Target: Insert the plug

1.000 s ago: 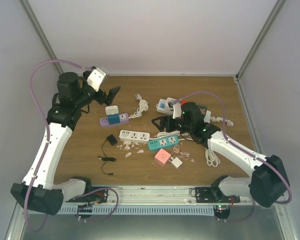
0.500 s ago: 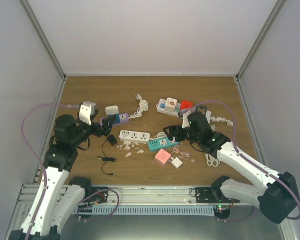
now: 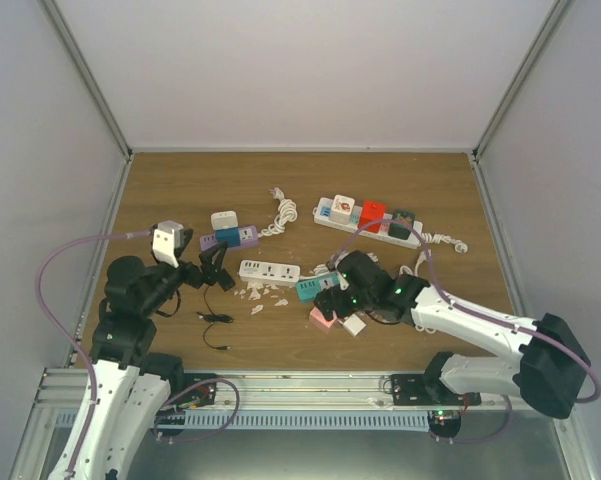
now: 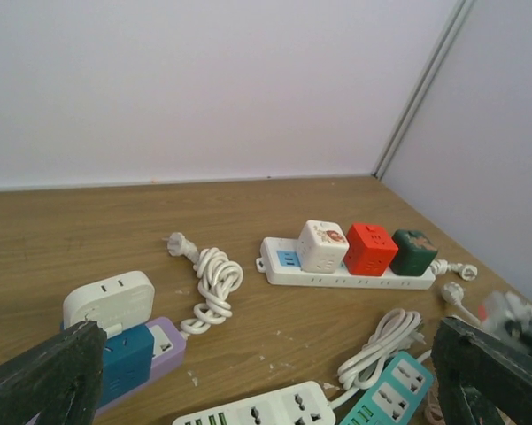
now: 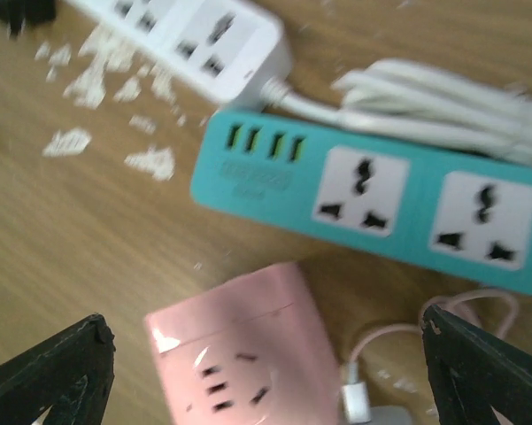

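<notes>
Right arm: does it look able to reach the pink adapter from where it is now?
Probably yes. The right gripper hangs open just above the pink adapter, with nothing between them. The teal power strip lies close beside it and may crowd one finger.

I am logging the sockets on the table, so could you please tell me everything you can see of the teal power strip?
The teal power strip is a flat, plastic-looking bar lying face up on the wooden table. One end carries four yellow-green USB ports; beside them sit two white-faced universal sockets, both empty. A bundled white cable lies along its far side, seemingly touching it. The pink adapter sits just in front; contact is unclear.
</notes>
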Tool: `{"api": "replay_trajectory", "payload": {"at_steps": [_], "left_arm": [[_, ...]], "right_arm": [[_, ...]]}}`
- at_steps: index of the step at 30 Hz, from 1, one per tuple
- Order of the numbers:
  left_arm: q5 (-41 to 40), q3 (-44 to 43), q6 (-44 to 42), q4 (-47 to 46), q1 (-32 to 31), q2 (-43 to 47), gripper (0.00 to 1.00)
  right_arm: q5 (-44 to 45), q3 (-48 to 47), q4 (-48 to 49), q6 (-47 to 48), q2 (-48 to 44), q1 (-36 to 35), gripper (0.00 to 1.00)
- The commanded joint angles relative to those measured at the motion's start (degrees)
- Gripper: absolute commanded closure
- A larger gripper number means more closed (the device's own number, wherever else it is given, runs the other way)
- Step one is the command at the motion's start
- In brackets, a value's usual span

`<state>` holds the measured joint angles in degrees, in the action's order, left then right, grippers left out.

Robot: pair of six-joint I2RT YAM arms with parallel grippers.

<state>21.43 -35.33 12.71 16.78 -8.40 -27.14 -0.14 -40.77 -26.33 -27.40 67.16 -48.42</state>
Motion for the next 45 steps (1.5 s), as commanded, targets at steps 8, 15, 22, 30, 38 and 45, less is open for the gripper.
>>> {"api": "replay_trajectory", "payload": {"at_steps": [8, 15, 22, 30, 38, 45], "left_arm": [[1.6, 1.3, 2.7, -3.0, 0.2, 1.5, 0.01], [1.3, 0.3, 0.6, -1.7, 0.2, 0.5, 0.01], [2.2, 0.4, 0.9, -1.6, 0.2, -0.5, 0.01], [3.3, 0.0, 1.2, -1.4, 0.2, -2.5, 0.01], [7.5, -5.6, 5.8, 4.6, -0.1, -8.2, 0.01], [7.2, -0.6, 16.8, -7.8, -5.1, -9.8, 0.02]], "right_arm": [[3.6, -0.6, -0.3, -0.4, 5.7, -8.0, 0.05], [2.0, -2.6, -0.8, 0.3, 11.1, -9.8, 0.11], [7.6, -5.4, -2.6, -2.5, 15.2, -11.8, 0.2], [12.0, -4.3, 0.2, -6.8, 12.4, -12.7, 0.42], [16.6, -1.5, 9.2, -17.3, 4.3, -12.8, 0.49], [21.9, -1.8, 16.4, -31.1, -1.5, -12.5, 0.49]]}}
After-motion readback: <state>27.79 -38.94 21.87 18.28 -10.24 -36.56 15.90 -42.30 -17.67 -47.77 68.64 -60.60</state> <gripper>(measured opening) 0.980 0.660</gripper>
